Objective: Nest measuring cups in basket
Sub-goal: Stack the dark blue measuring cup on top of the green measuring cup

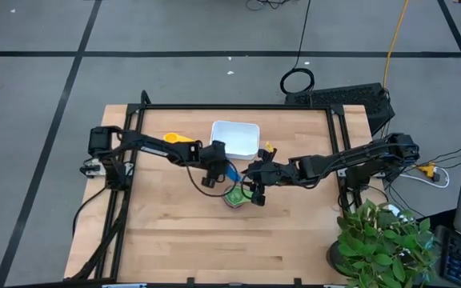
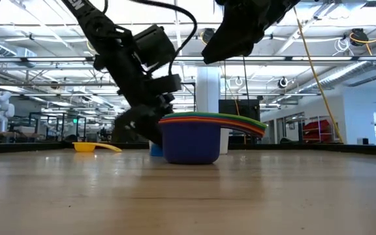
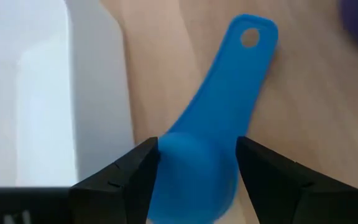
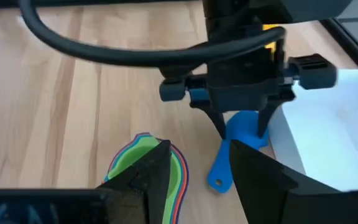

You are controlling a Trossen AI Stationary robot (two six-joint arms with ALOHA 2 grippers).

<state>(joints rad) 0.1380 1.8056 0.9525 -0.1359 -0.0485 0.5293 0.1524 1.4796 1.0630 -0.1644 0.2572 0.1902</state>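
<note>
A blue measuring cup (image 3: 229, 99) lies on the table beside the white basket (image 1: 235, 138), its bowl between the fingers of my left gripper (image 3: 197, 165), which is not yet shut on it. A stack of nested cups (image 1: 237, 196), navy outermost with green, teal and orange rims inside, stands on its base (image 2: 189, 140) near the table's middle. My right gripper (image 4: 197, 180) is open, hovers above the stack (image 4: 145, 165) and touches nothing. A yellow cup (image 1: 178, 138) lies alone on the table left of the basket. My left gripper has the blue cup's round bowl (image 3: 194, 177) between its two fingers, one on each side. The fingers (image 4: 219, 127) come from above, pointing down. The handle (image 3: 250, 37) sticks out away from the gripper and seems to lie on the table.
The basket's wall (image 3: 98, 93) stands close beside the blue cup. The two grippers are near each other (image 1: 242, 176). A potted plant (image 1: 378, 240) sits at the table's near right corner. Bare wood lies toward the near edge (image 1: 214, 248).
</note>
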